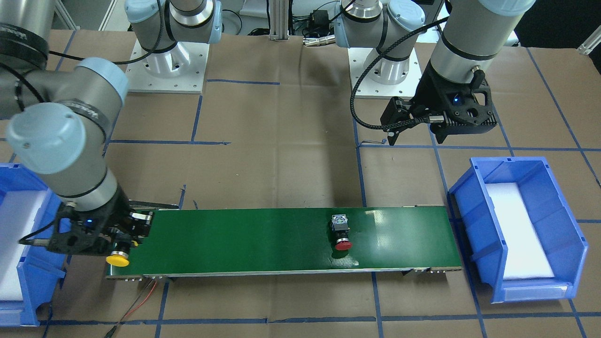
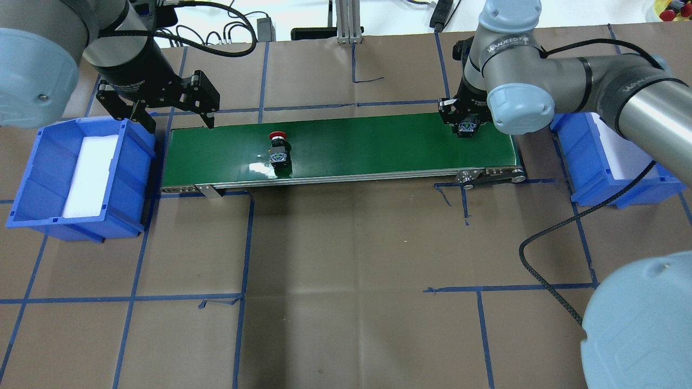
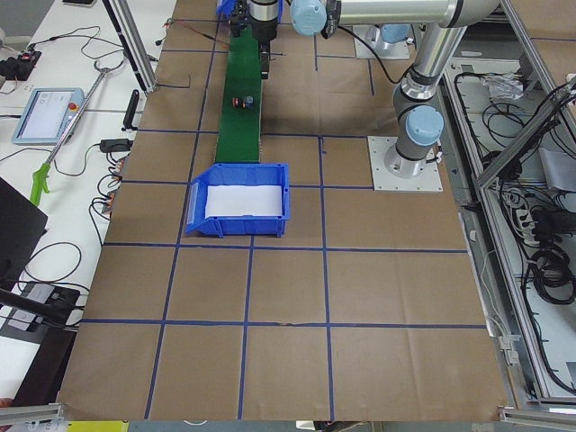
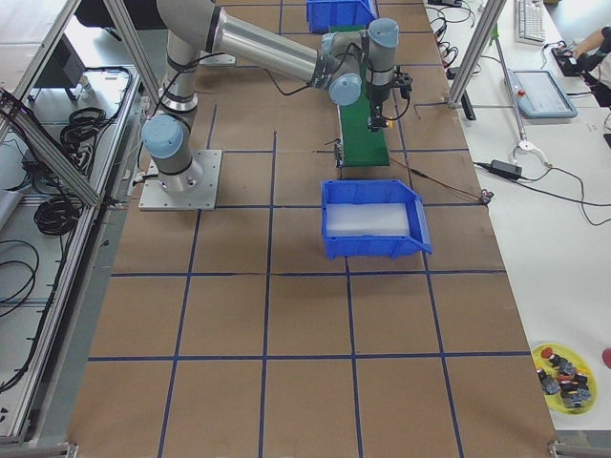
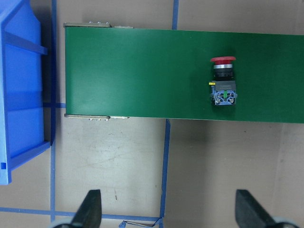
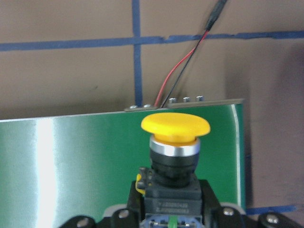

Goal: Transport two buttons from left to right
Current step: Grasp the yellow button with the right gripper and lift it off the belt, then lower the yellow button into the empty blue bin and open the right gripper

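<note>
Though half-hidden, yellow button [image 6: 175, 124] — seemingly gripped.

Yellow button [image 6: 175, 124] in jaws — green belt [image 6: 71, 161] beneath

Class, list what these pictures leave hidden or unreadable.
The yellow button: whether it touches the belt is hidden by the right gripper, front-facing and overhead.
The blue bin on the robot's right: mostly covered by the right arm overhead, cut by the front-facing view's edge.
The yellow dish: contents too small, exterior right view.
</note>
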`<move>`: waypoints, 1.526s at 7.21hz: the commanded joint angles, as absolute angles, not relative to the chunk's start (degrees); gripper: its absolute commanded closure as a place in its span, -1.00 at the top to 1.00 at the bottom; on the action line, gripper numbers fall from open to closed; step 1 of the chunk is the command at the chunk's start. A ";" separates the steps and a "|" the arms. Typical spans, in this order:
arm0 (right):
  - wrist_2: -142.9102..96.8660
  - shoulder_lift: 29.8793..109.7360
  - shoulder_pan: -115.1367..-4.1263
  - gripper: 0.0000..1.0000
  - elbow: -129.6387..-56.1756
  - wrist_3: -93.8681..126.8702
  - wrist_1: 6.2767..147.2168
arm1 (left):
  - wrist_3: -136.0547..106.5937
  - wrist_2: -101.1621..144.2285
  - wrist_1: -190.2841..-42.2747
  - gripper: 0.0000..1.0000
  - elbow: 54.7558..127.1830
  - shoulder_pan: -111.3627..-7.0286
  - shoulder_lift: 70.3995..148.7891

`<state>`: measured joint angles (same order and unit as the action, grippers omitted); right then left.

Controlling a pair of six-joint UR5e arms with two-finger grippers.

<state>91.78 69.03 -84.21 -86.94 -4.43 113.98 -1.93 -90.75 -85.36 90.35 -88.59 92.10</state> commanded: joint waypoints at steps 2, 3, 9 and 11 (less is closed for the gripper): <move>91.67 70.31 -67.47 -0.90 -83.14 -30.25 108.37 | -1.85 -90.79 -85.34 1.00 90.35 -88.59 92.11; 91.58 70.05 -63.41 -0.91 -83.67 -37.11 108.80 | -1.85 -90.79 -85.34 1.00 90.35 -88.59 92.11; 91.67 70.14 -57.31 -0.92 -102.64 -41.92 123.05 | -1.76 -90.79 -85.34 1.00 90.35 -88.59 92.20; 92.11 68.48 -57.22 -0.91 -102.74 -41.92 123.05 | -1.76 -90.79 -85.34 1.00 90.35 -88.59 92.20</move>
